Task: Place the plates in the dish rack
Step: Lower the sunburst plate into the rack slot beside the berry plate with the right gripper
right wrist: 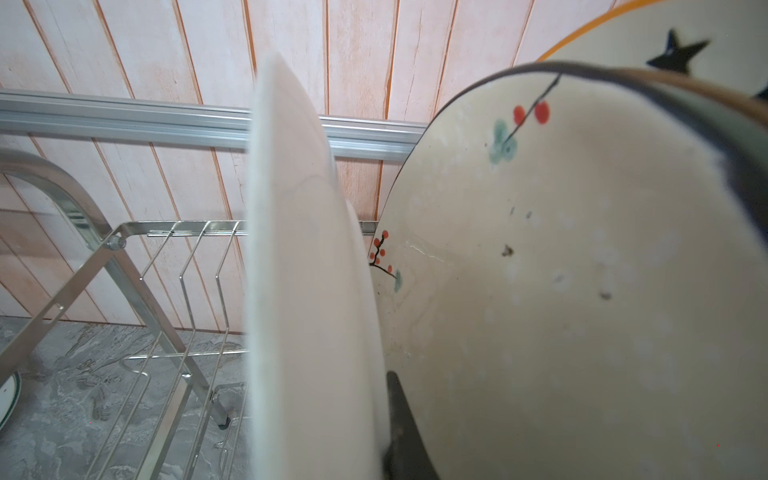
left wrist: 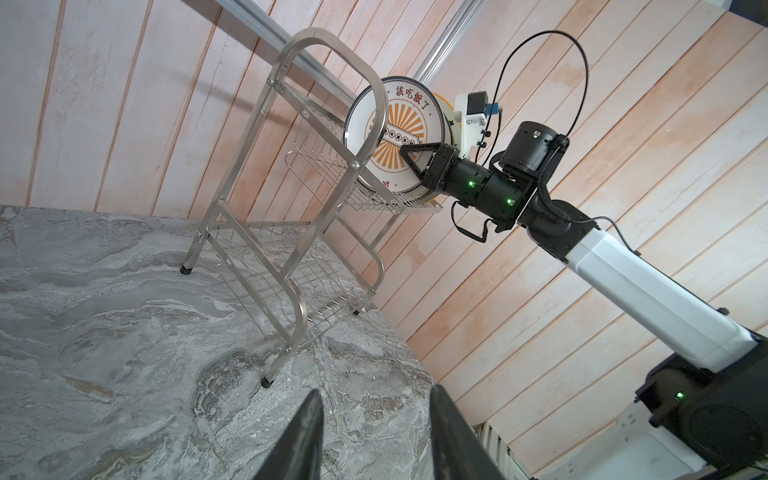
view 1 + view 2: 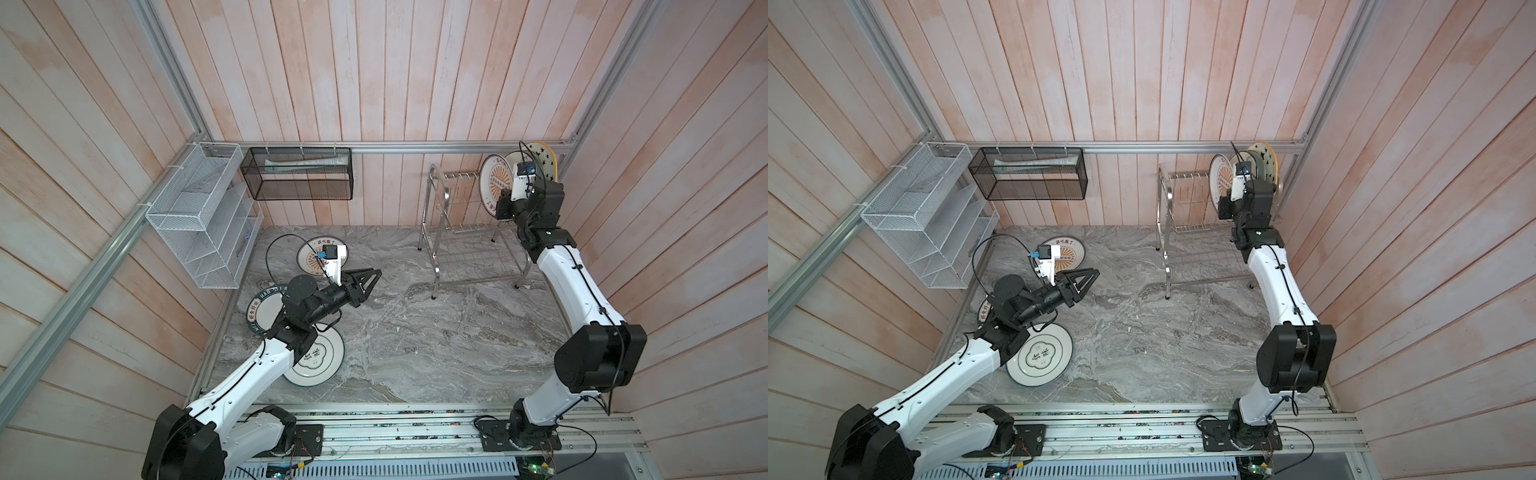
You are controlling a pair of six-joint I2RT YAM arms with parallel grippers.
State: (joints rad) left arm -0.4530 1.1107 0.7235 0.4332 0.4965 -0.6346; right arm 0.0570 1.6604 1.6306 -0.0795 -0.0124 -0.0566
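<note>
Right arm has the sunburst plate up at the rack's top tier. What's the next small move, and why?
Probably open the right gripper to release. The sunburst plate it clamps stands on edge with its lower rim down in the upper-tier wires of the dish rack, beside the flower plate, so the rack seems to carry it.
</note>
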